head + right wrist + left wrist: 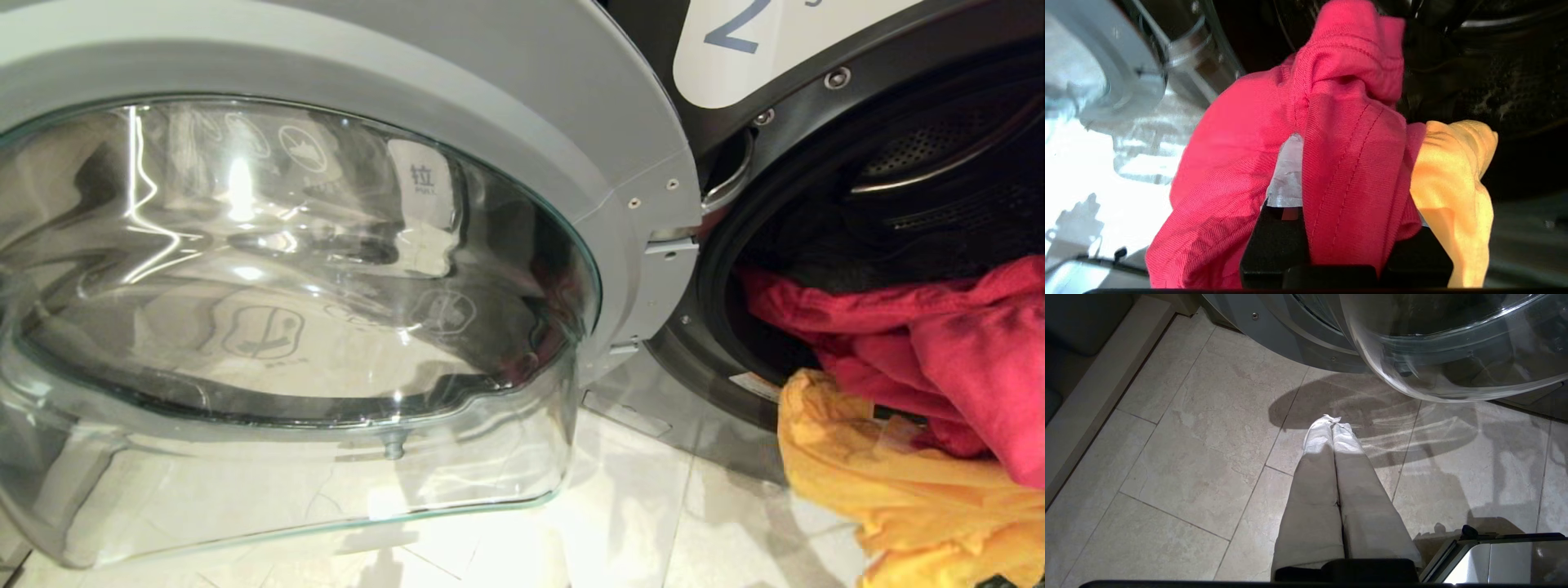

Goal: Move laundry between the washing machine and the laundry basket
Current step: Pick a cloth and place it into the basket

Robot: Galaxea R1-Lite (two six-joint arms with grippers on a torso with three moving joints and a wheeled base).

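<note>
Your right gripper (1345, 196), clamped on the bright red cloth (1331, 122), hangs before the dark grey washing machine (816, 122); basket unseen; left gripper (1333, 428) shut, empty

The floor (637, 523) is pale stone-look tile with thin grout lines — glossy enough to catch bright glare. The washing machine (694, 384) stands on it at about two o'clock in the head view. A light raised ledge (1098, 396) borders the tiles at nine o'clock in the left wrist view.
</note>
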